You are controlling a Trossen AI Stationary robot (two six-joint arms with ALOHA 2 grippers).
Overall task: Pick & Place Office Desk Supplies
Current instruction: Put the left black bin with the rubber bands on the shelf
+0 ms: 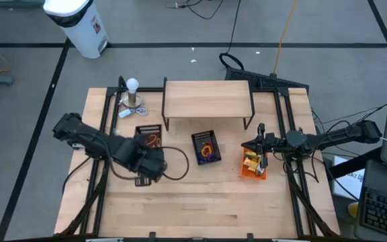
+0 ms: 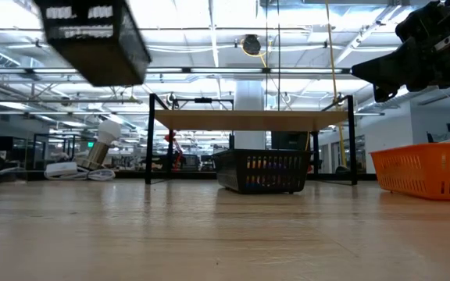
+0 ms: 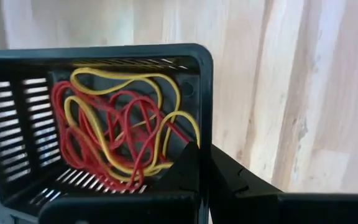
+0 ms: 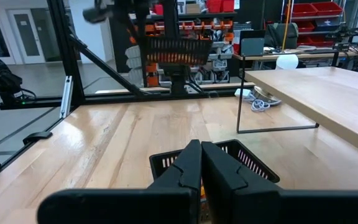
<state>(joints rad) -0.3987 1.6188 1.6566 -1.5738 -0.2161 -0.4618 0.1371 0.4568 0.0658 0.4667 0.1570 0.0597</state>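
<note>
A small black slotted basket [image 3: 17,124] holding tangled red and yellow elastic loops [image 3: 114,130] hangs high above the table's left part [image 2: 92,35], with my left gripper [image 3: 207,180] shut on it, pointing down [image 1: 146,153]. A second black basket [image 1: 206,147] with coloured loops rests by its bottom on the table's middle. An orange basket [image 1: 253,166] with yellow packets stands on the table at the right. Above it my right gripper [image 4: 201,152] waits, level and shut on nothing. My left gripper clamps one side wall of the basket near a corner [image 3: 205,134]; one finger [image 3: 188,171] is inside the basket and the other finger [image 3: 235,183] is outside. The fingers come from above, pointing down. The basket hangs lifted clear of the table, its loops still inside.
A low wooden shelf on thin black legs [image 1: 207,99] stands at the table's far middle. A white ball-topped metal stand [image 1: 133,94] sits at the far left. Bare wood lies along the table's near edge [image 1: 200,208].
</note>
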